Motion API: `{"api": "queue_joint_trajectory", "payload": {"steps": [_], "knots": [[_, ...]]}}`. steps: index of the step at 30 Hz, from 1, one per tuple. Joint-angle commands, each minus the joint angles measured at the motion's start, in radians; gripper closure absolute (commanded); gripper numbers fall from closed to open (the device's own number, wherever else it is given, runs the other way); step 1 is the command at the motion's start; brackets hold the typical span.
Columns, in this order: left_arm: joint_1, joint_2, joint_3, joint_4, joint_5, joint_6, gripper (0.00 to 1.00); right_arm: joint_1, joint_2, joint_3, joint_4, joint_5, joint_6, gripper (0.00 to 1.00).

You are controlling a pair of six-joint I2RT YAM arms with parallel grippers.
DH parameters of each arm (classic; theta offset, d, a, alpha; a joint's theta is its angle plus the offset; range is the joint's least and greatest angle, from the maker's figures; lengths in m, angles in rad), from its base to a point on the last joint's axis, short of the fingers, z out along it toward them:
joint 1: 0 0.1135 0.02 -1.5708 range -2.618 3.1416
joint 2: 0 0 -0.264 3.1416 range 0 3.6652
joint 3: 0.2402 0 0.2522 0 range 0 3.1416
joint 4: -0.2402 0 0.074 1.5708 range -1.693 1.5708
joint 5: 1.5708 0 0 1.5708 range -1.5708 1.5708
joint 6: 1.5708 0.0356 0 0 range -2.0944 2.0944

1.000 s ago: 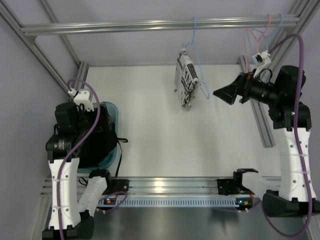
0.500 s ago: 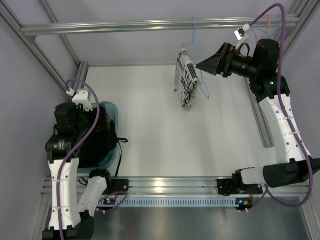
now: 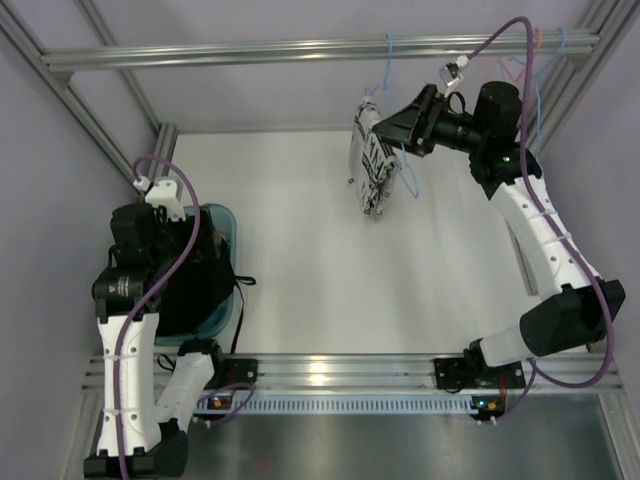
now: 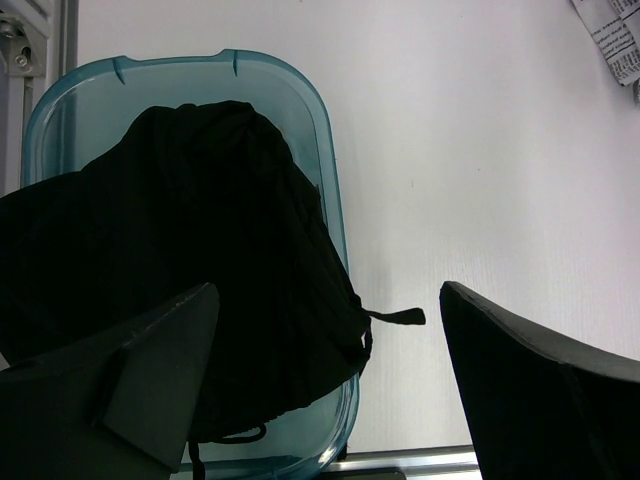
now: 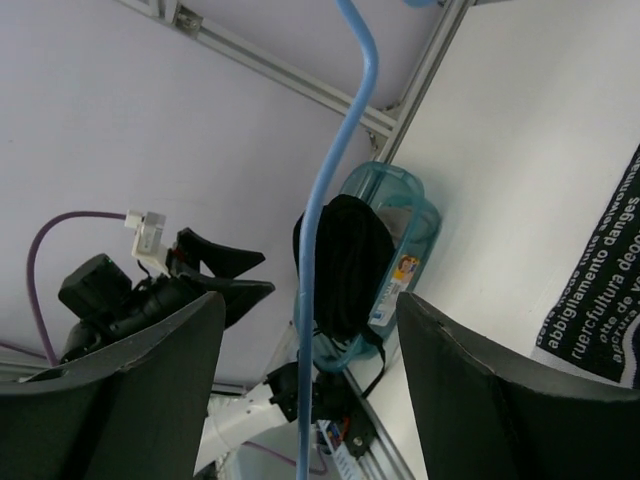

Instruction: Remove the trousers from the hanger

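Your right hand (image 3: 385,128) is spread open, grasping nothing, and sits at the upper right edge of the trousers (image 3: 372,165). The trousers hang on the blue hanger (image 3: 386,78), whose hook is over the top rail (image 3: 250,50), above the far edge of the desk (image 3: 300,260). In the right wrist view the hanger wire runs down the gap between the fingers (image 5: 130,400). You cannot tell whether it lies between them or ahead of them. The desk is open around and below the trousers. Other hangers (image 3: 520,65) crowd the rail's right end. Your left hand (image 4: 330,290) is released, over the blue bin (image 4: 330,200) of black cloth (image 4: 180,220) at the desk's left edge. On the trousers "abbigliamento" reads; the bin's sticker does not
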Motion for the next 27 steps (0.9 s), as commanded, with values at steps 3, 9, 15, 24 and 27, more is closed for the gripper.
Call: {"api": "queue_joint_trajectory", "payload": {"steps": [3,9,15,24,27], "knots": [[0.004,0.01,0.035,0.029,-0.008,-0.016,0.02,0.037,-0.041,-0.071,0.177,0.009,0.107,0.37],[0.004,0.012,0.037,0.029,-0.003,-0.015,0.02,0.045,-0.032,-0.091,0.247,0.01,0.151,0.69],[0.005,0.01,0.034,0.027,-0.002,-0.013,0.02,0.045,-0.049,-0.106,0.316,-0.001,0.185,0.96],[0.005,0.012,0.032,0.027,0.015,-0.021,0.02,0.046,-0.112,-0.114,0.476,0.013,0.203,1.0],[0.004,0.015,0.034,0.027,0.018,-0.021,0.02,0.048,-0.127,-0.109,0.522,0.022,0.205,1.0]]}}
